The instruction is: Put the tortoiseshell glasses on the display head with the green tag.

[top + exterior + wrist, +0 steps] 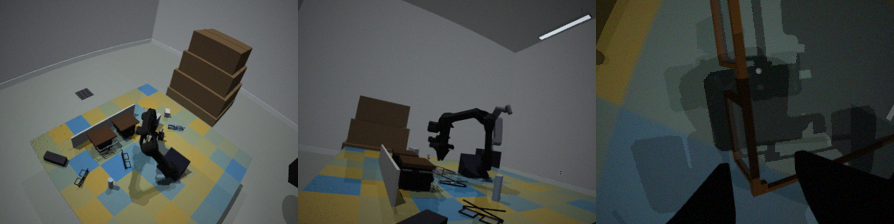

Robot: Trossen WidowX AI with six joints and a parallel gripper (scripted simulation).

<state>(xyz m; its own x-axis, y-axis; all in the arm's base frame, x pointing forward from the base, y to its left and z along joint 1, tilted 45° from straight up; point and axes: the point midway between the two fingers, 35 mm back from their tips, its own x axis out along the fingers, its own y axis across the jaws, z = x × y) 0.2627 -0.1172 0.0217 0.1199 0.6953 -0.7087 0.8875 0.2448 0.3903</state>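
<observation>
The tortoiseshell glasses (740,76) fill the wrist view as a brown frame seen edge-on, tilted a little. Their lower corner lies between my two dark fingertips, and the rest reaches away over the shadowed floor. My gripper (762,167) (440,156) is partly open, and the fingers stand off the frame. It points down in the air just right of the nearer brown-topped stand (415,162) (125,122). I cannot make out a display head or a green tag in any view. The glasses are hard to make out in the top and exterior views.
A second brown-topped stand (102,134), a white divider wall (103,124) (389,173) and a wire basket (108,150) stand left of the arm. Other glasses (176,127) (126,158) (82,175) lie on the chequered mat. There is a white cylinder (110,182) (497,187), and stacked cardboard boxes (211,72) stand behind.
</observation>
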